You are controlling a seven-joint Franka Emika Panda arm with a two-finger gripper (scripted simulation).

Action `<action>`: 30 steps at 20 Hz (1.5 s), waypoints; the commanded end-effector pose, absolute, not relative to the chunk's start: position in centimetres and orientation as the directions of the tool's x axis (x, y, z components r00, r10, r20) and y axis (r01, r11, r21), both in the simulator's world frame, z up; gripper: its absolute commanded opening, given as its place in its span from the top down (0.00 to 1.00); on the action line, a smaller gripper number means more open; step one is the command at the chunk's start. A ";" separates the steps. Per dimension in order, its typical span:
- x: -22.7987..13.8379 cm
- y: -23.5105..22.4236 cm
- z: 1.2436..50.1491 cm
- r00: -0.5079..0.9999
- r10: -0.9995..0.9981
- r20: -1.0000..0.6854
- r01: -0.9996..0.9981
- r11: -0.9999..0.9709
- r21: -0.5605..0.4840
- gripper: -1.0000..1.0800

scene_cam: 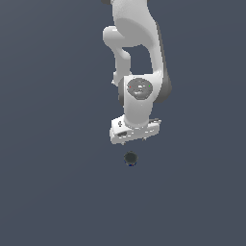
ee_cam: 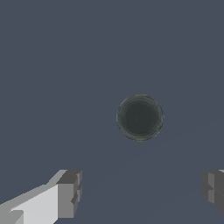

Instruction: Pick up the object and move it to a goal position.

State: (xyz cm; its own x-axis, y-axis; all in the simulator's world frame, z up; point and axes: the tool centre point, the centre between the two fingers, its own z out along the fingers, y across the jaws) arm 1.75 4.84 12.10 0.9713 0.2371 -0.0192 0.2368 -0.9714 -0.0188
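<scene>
The object (scene_cam: 130, 158) is a small dark can seen from above, lying on the flat grey-blue surface just below the white hand in the exterior view. In the wrist view it shows as a dark grey round top (ee_cam: 140, 117). My gripper (ee_cam: 140, 192) is open and empty, with one fingertip (ee_cam: 70, 192) and the other at the frame edge, set wide apart. The can lies apart from the gap between the fingers, not between them. In the exterior view the fingers are hidden under the white hand (scene_cam: 134, 129).
The white arm (scene_cam: 137, 48) reaches down from the top of the exterior view. The plain grey-blue surface (scene_cam: 48, 192) fills the rest of both views.
</scene>
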 end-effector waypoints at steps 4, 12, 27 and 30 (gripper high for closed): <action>3.9 4.4 9.2 0.947 0.323 -0.009 0.322 -0.947 -0.009 0.04; 5.5 3.9 6.7 0.921 0.390 -0.001 0.390 -0.921 -0.001 0.04; 5.5 3.9 3.0 0.918 0.397 0.000 0.397 -0.918 0.000 0.04; 5.5 3.9 1.8 0.917 0.398 0.000 0.398 -0.917 0.000 0.04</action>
State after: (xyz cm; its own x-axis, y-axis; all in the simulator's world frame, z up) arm 5.50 3.87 2.42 0.9175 0.3977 -0.0013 0.3977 -0.9175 -0.0005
